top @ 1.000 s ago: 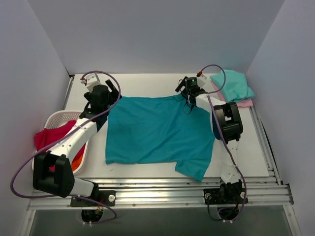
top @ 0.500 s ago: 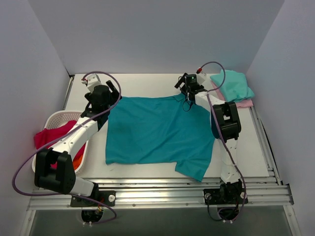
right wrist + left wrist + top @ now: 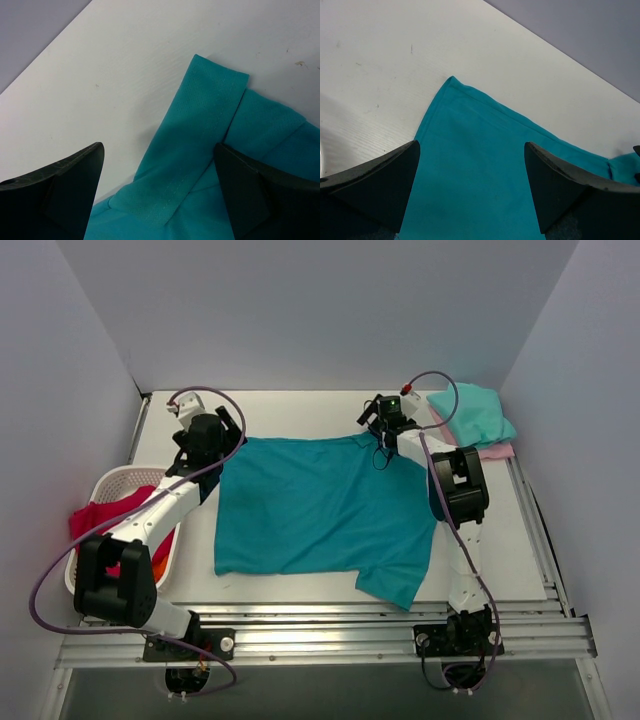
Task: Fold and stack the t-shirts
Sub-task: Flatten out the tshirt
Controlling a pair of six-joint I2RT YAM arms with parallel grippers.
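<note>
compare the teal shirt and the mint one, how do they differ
The teal shirt lies spread out in the middle; the mint shirt is folded small at the far right. The teal shirt is darker, the mint shirt paler. The teal shirt rests on the table, the mint shirt on a pink shirt. Both are plain cloth.

Lab enclosure: bare grey walls [image 3: 300,310]

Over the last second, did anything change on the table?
Barely. The left arm swung its elbow slightly away from the near edge; nothing was gripped or released. The left gripper and right gripper stay open over the far corners of the teal t-shirt, which lies spread as before.
</note>
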